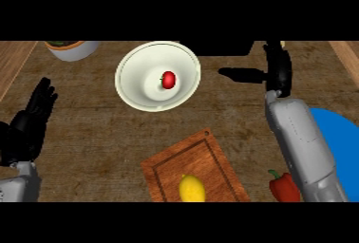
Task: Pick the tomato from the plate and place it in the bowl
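Small glossy red tomato [168,79] in round cream bowl [137,76], far centre; black right hand [275,71] spread open, empty, right of it; left hand [32,118] open, resting left.

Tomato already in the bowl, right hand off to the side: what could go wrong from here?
1. The tomato is small and round in the bowl; it may roll out if the right hand knocks the bowl.
2. The blue plate lies partly behind the right forearm, so the arm could clip it.
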### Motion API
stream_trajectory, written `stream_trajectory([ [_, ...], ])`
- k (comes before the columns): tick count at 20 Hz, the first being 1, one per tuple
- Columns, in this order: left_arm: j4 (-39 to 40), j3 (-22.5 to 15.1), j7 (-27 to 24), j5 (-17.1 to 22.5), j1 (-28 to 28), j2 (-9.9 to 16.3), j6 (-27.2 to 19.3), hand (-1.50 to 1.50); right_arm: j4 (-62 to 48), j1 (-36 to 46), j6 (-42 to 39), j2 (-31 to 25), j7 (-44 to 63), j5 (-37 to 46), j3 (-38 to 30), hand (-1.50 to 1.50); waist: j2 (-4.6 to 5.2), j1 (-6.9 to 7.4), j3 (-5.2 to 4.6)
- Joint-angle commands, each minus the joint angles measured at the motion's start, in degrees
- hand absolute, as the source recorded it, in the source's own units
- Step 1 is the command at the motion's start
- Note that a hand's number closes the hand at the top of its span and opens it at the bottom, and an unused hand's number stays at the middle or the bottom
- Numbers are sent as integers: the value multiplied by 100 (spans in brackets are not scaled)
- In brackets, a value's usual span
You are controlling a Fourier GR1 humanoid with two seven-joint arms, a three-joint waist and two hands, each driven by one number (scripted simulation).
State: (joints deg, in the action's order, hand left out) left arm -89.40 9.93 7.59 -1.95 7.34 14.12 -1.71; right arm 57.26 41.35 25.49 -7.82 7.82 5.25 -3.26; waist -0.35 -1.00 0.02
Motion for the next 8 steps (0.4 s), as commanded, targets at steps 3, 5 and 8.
stream_trajectory([
  [3, 74, 81, -238, 39, -129, 28, 112, 0, 1791, -1410, -1016, -406, 123, -743, -135, -150, -2, -10, -3],
  [5, -201, 38, 265, 108, 98, 60, 142, 0, 1981, -1580, -1280, -600, -86, -941, -322, -150, 16, 47, 0],
  [8, -30, -49, 12, -69, -23, -88, 58, 0, 2941, -2039, -985, -296, 308, -727, 13, -150, 20, 71, -3],
])
